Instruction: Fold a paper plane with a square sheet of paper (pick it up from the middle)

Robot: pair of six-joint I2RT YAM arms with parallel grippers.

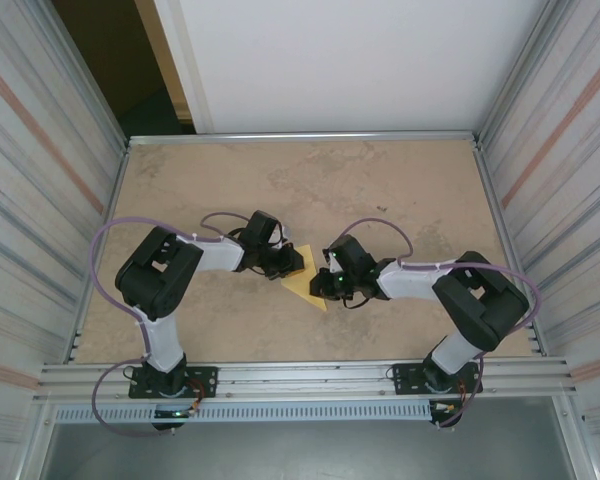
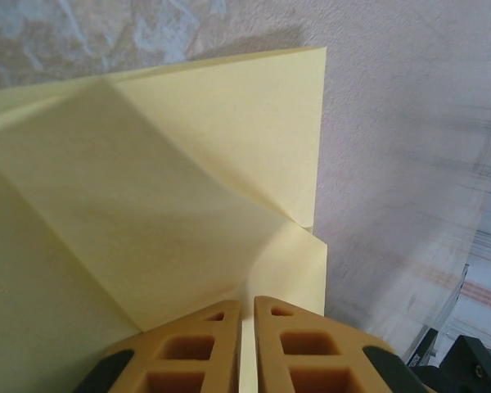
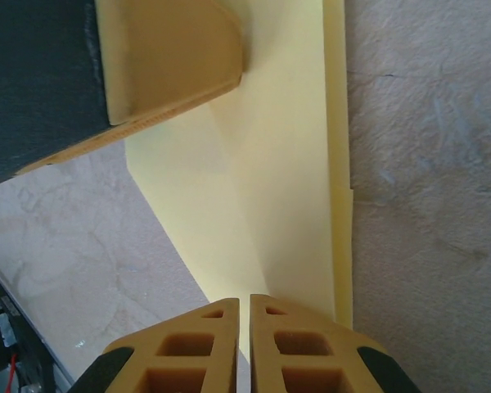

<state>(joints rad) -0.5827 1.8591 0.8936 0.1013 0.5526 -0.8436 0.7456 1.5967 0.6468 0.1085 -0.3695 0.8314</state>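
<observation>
Mottled tan tabletop (image 1: 380, 190), ribbed metal walls (image 1: 30, 180) around it. Mid-table is the yellow paper (image 1: 308, 287), the left gripper (image 1: 285, 262) slightly open over its ten-o'clock side and the right gripper (image 1: 327, 281) slightly open at three o'clock. From above, both claws hide its folds.

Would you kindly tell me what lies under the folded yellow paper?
Mottled table shows around the paper, which the left gripper and right gripper reach over, slightly open. The patch directly beneath it is covered.
</observation>
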